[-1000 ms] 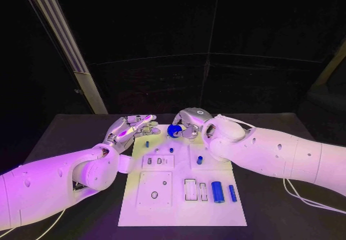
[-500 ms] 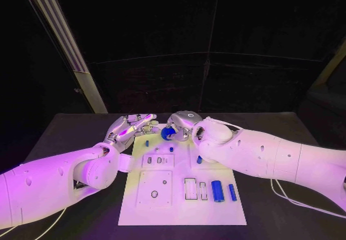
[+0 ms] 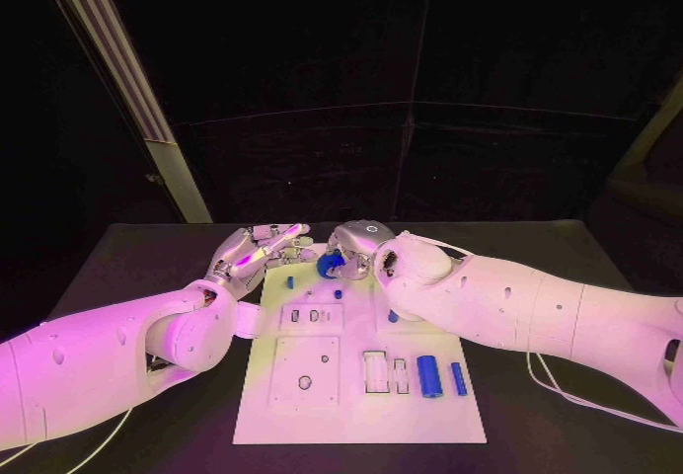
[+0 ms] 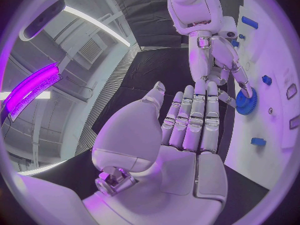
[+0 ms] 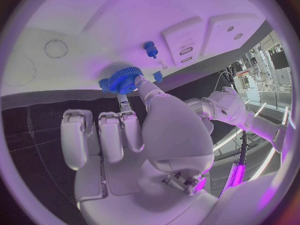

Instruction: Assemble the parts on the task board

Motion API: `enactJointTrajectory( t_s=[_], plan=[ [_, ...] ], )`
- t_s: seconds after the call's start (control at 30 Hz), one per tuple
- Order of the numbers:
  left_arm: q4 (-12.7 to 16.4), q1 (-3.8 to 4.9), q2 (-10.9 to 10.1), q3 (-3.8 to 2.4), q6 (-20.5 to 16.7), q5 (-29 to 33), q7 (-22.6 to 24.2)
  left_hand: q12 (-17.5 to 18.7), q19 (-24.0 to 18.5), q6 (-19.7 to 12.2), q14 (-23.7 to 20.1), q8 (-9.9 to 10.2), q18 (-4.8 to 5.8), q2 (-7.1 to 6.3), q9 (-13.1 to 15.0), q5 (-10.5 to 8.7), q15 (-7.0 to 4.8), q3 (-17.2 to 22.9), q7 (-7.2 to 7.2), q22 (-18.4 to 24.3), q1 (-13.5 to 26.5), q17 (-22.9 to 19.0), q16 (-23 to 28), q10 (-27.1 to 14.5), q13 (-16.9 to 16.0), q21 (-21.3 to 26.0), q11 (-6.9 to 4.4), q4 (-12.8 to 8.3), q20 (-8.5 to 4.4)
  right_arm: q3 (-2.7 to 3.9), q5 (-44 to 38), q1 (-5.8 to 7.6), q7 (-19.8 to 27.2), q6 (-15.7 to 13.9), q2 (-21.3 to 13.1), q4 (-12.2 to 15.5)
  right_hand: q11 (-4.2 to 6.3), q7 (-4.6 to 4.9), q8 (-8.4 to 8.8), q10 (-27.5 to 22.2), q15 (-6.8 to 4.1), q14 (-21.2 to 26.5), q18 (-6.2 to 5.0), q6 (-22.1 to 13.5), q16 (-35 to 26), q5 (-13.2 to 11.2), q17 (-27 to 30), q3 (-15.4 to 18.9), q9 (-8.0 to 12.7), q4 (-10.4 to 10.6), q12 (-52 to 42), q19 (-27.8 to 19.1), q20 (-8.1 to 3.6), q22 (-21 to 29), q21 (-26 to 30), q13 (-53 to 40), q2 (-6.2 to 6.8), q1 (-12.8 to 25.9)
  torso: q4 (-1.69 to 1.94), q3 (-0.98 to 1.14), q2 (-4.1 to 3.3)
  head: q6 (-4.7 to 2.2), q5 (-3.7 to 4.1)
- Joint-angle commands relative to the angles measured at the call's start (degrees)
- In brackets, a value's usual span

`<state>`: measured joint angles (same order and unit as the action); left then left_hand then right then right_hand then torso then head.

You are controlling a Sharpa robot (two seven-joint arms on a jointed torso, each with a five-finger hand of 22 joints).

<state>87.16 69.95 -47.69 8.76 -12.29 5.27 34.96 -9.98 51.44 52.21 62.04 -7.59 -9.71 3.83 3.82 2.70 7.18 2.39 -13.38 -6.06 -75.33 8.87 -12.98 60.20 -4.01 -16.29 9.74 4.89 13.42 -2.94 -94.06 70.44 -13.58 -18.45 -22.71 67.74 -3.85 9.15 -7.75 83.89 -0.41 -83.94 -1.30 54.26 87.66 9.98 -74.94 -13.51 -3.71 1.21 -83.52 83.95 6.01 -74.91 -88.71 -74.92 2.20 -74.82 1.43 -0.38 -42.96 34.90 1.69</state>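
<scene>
The right robot hand (image 3: 359,245) pinches the blue gear (image 5: 120,79) at the task board's (image 3: 427,420) far edge; the left robot hand (image 3: 260,249) is spread, empty. Seat the gear squarely, pressing straight down; its post seems hidden.

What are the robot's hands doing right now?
Right hand pinches blue gear at task board far edge. Left hand open beside it. Nothing blocking.

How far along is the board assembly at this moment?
Early stage. Small blue pegs already stand in the task board. In hand: the right hand touches the blue gear at the board's far edge; the left hand holds nothing. Left: two blue cylinders lie loose near the board's near right.
</scene>
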Motion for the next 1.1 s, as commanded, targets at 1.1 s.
enactJointTrajectory(
  t_s=[1.1],
  plan=[
    [-0.2,0.09,-0.3,-0.04,0.5,-0.3,-0.2,0.4,0.3,0.2,-0.3,0.5,-0.79,0.48,-0.1,0.22,0.12,-0.1,-0.2,0.1,0.5,0.1,0.4,-0.3,0.1,0.4,0.26,-0.1,0.3,-0.05,9.2,-0.03,8.8,-11.3,-5.9,3.3,-1.87,1.66,4.26,0.3,1.82,-4.3,0.01,-7.6,-1.0,3.4,-6.9,8.4,0.0,9.9,3.0,2.0,1.76,-9.8,0.7,-7.2,-1.63,5.2,-0.22,0.01,0.21,-0.12,0.12]
  ],
)
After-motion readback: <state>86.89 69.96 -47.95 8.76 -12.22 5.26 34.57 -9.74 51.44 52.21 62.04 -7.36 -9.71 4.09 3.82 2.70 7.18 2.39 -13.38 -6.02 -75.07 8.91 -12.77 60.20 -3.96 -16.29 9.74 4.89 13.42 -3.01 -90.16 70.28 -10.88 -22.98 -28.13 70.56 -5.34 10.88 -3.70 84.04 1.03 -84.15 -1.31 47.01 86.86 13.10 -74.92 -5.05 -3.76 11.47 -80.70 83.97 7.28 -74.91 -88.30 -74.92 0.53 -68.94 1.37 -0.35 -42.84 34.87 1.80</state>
